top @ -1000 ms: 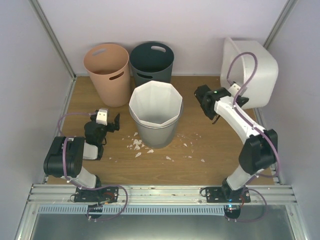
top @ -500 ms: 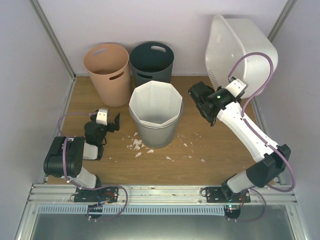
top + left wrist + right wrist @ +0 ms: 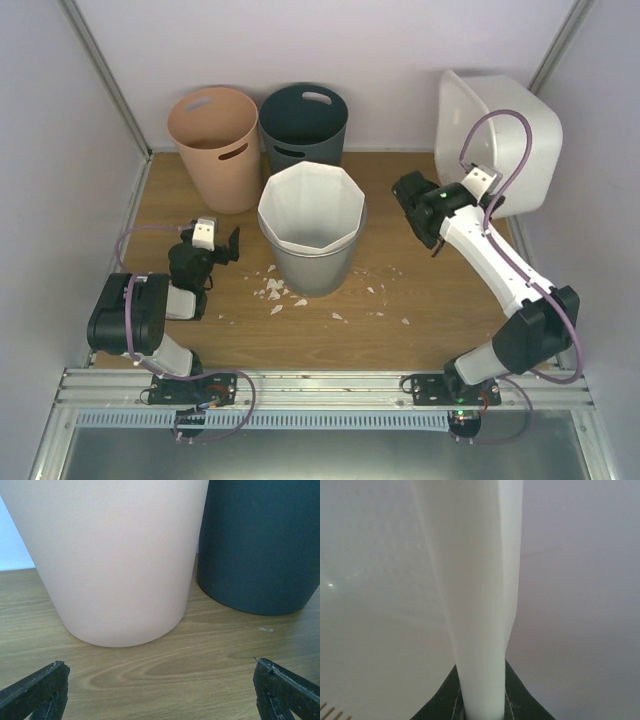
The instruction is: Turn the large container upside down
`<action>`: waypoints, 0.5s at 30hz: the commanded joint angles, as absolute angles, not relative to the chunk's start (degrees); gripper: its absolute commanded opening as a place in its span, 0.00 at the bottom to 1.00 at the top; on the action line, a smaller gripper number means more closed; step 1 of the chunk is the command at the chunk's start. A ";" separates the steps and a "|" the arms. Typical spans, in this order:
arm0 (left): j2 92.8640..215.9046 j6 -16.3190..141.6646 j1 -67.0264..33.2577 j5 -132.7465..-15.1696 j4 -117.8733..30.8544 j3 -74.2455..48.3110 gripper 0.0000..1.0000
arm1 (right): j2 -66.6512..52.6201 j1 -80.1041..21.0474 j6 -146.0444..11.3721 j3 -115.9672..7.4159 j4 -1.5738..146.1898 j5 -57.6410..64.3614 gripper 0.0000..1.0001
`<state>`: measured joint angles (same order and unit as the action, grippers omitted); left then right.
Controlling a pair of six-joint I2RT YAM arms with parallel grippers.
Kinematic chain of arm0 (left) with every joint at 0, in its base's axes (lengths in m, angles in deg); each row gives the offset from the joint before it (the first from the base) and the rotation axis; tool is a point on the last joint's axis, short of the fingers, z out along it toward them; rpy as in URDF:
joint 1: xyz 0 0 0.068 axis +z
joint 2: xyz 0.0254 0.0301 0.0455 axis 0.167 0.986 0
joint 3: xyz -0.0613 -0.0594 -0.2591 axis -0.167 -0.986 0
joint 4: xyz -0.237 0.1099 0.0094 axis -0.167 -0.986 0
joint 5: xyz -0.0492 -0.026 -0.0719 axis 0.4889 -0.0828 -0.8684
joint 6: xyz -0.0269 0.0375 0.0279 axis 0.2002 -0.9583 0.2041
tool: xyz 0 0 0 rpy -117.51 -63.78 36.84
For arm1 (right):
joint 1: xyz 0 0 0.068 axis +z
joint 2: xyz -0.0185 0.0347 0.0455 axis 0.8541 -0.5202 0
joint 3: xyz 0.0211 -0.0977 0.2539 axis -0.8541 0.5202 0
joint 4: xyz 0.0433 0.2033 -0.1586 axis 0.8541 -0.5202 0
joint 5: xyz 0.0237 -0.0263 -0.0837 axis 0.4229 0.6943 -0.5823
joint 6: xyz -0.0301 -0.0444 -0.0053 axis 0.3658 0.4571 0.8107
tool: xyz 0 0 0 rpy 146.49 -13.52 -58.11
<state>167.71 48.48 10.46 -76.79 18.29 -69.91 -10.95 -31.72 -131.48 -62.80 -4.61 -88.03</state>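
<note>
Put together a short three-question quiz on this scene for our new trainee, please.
1. True or false: the large container sits level with its opening facing straight up.
2. Which gripper clamps its wall? A) the left gripper B) the right gripper C) neither
3. Fill in: the left gripper's jaws are ____.

Key: 1 false, it is tipped up with its opening facing sideways; 2 B, the white wall runs between that gripper's fingers in the right wrist view; 3 open, with nothing between them.
</note>
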 commanded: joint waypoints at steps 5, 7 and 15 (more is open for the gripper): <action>168.18 47.49 10.10 -76.56 22.68 -69.14 0.99 | -14.47 -39.89 -143.98 -54.42 -2.51 -97.64 0.01; 168.12 47.49 10.12 -76.67 22.63 -69.18 0.99 | -17.85 -41.17 -145.41 -53.79 -2.51 -97.65 0.01; 168.18 47.50 10.07 -76.67 22.65 -69.14 0.99 | -27.37 -44.04 -144.89 -55.55 -2.16 -97.76 0.01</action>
